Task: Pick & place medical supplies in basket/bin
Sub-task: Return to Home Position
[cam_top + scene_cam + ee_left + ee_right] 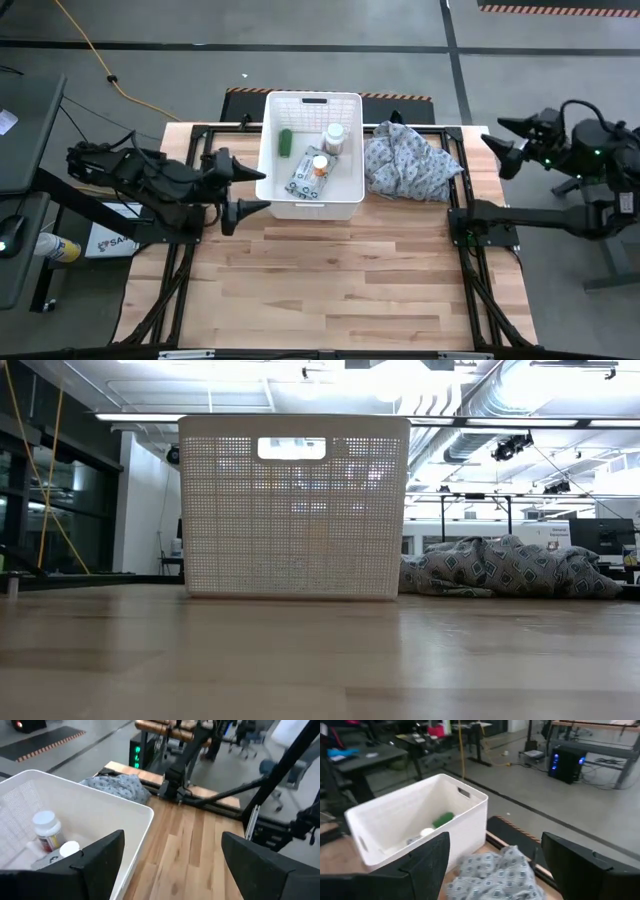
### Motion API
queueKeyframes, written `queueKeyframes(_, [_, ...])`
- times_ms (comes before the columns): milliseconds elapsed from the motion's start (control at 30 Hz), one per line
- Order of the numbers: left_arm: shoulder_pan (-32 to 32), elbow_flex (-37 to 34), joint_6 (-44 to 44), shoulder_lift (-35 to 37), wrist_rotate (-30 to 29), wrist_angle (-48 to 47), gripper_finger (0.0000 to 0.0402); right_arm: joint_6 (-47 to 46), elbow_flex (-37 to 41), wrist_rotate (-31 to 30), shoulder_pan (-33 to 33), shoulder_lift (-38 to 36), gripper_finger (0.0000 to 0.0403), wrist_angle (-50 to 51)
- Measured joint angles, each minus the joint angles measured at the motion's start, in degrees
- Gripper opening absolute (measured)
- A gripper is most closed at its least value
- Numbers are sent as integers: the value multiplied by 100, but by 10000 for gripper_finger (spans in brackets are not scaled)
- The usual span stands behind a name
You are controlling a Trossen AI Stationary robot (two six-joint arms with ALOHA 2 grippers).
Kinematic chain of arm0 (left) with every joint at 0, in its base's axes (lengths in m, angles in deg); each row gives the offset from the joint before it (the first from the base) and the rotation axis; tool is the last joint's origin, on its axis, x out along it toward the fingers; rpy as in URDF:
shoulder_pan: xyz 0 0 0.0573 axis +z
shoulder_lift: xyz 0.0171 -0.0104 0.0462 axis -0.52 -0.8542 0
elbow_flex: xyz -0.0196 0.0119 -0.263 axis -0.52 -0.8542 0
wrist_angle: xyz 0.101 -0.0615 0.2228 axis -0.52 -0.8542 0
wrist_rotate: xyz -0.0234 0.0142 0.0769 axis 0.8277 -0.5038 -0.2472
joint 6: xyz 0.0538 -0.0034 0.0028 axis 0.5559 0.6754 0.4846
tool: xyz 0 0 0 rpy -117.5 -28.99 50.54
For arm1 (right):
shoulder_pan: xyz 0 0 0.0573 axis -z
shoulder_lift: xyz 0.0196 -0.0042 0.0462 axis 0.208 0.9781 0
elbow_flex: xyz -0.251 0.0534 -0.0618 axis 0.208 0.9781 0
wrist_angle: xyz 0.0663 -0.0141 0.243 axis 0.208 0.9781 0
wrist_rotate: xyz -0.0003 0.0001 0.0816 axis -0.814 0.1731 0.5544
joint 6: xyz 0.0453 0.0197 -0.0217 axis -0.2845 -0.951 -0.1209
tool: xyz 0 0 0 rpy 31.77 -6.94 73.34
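4 supplies lie inside the bin (pixel 268 150) in the high view. A green cylinder (pixel 286 142) lies by the bin's left wall and a white bottle (pixel 334 138) sits toward its right side. A 2nd bottle (pixel 320 166) with an orange mark is nearer the middle, and a wipes packet (pixel 303 180) lies flat beside it. The bin stands on the desk (pixel 340 280) at the edge toward the picture's top. A cloth (pixel 410 165) lies bunched just right of it. The left gripper (pixel 264 190) hangs at the bin's left wall, jaws spread and holding nothing. The right gripper (pixel 492 131) sits off the desk's right corner, well apart from the bin, jaws likewise spread and empty.

Low view: the bin (pixel 295 510) stands upright on the desk, 1 lattice wall with its handle slot (pixel 291 449) facing the camera. The cloth (pixel 510 570) lies to its right.

Left wrist view: the 2 dark fingers (pixel 100 862) stand wide apart. A bottle (pixel 47 831) and a white cap (pixel 69 849) show inside the bin, with the cloth beyond its corner.

Right wrist view: the 2 fingers (pixel 427 862) stand wide apart. The cloth lies just beside the bin, and the green cylinder (pixel 442 820) rests within it.
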Motion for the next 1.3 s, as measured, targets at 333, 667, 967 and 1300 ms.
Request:
queueKeyframes(333, [0, -2946, 61, 2054, 387, 2156, 367, 31, 600, 574, 0, -640, 304, -423])
queueKeyframes(667, [0, -4531, 315, 3326, 767, 2790, 365, -145, 826, 194, 0, -667, 304, -383])
queueKeyframes(967, [2, -5100, 412, 3926, 817, 2788, 363, -384, 821, 430, 0, -667, 304, -123])
queueKeyframes(1300, [2, -5673, 449, 4622, 822, 2736, 365, 239, 821, 1474, 0, -667, 304, -321])
